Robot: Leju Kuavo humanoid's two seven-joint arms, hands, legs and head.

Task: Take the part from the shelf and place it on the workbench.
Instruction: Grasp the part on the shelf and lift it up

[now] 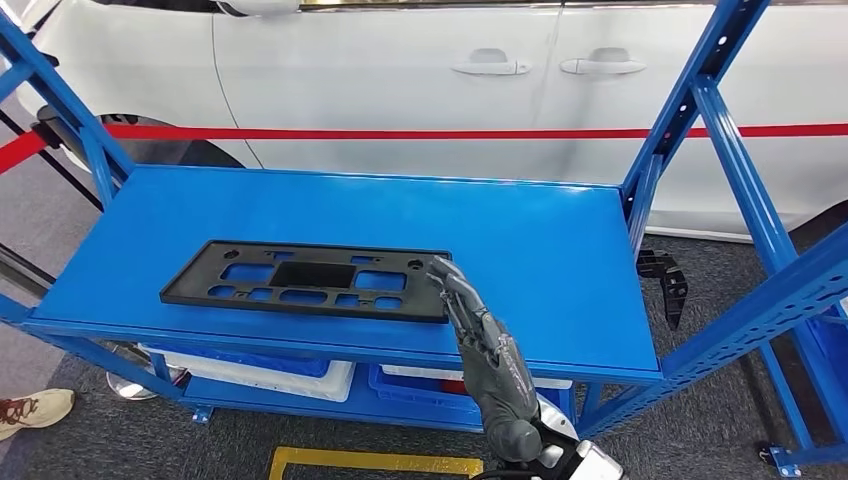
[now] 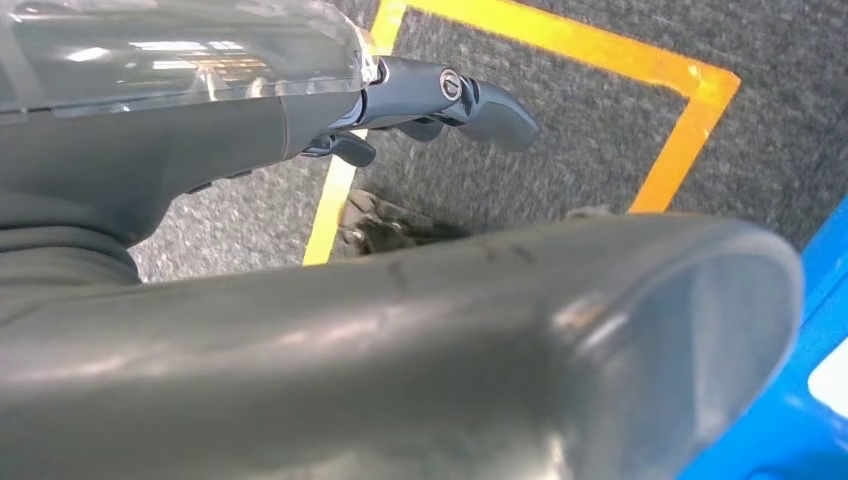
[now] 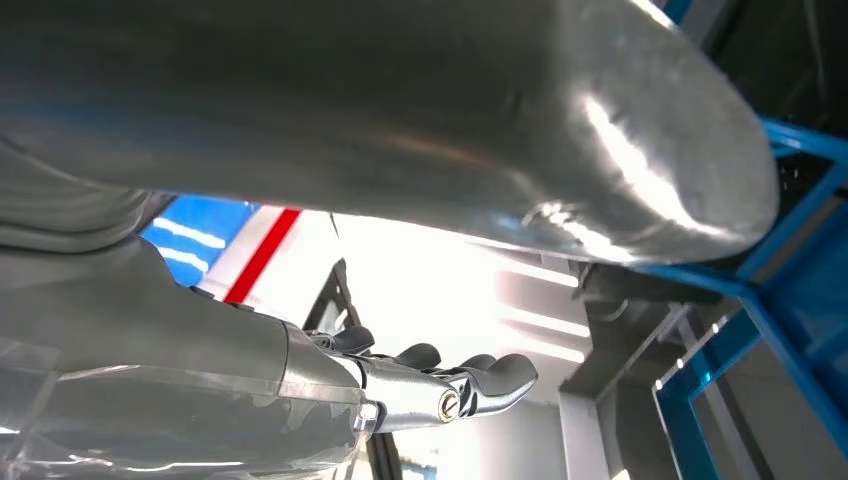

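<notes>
Car workshop: white car (image 1: pixel 420 90) behind red barrier tape (image 1: pixel 400 133), blue steel shelving (image 1: pixel 560 260), floor marking (image 1: pixel 370 462).

Head cam looks down on shelf (image 1: pixel 350 215); wrist cams close behind hands.

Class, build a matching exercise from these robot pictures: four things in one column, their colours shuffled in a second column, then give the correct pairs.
Things:
1. shelf
2. part
3. car
4. floor marking

Colours:
A. white
B. yellow
C. blue
D. black

Pairs: 1-C, 2-D, 3-A, 4-B
</notes>
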